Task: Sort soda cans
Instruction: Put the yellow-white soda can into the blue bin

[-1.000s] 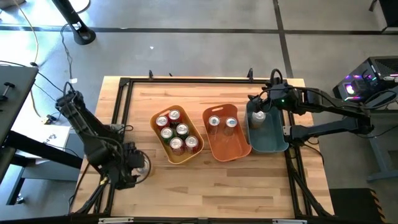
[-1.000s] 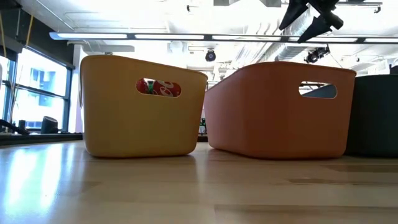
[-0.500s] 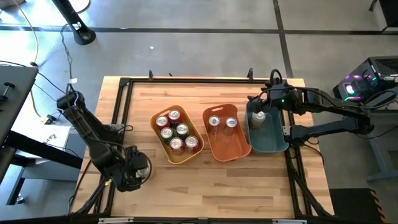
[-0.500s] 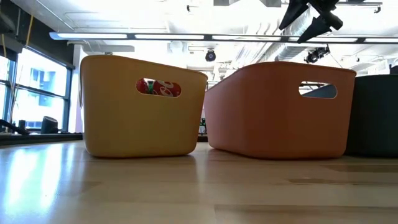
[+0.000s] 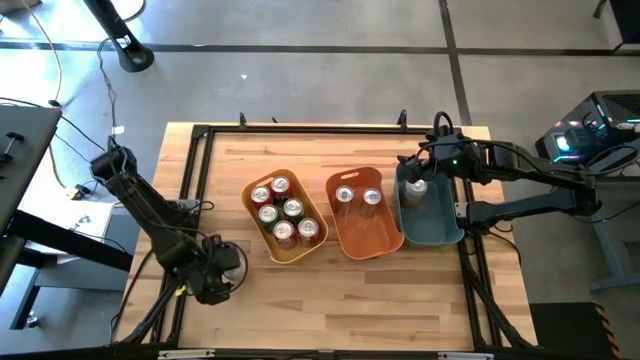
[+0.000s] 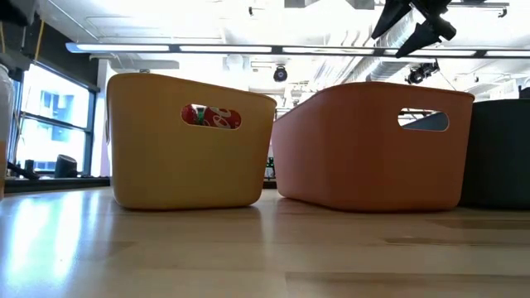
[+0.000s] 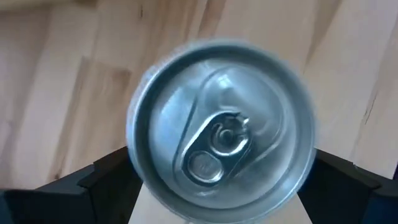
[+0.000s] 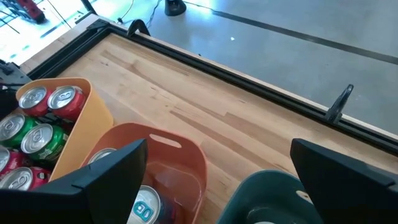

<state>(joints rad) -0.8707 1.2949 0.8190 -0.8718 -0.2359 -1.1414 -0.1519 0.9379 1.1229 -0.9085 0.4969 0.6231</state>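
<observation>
Left pincer stands wide around a silver-topped can near the worktop's near-left corner, fingers flanking it; an off-centre close may topple it.

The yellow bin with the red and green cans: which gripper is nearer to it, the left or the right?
Left. The left gripper is at the table's front left, just beside the yellow bin. The right gripper hovers over the teal bin, beyond the orange bin.
</observation>
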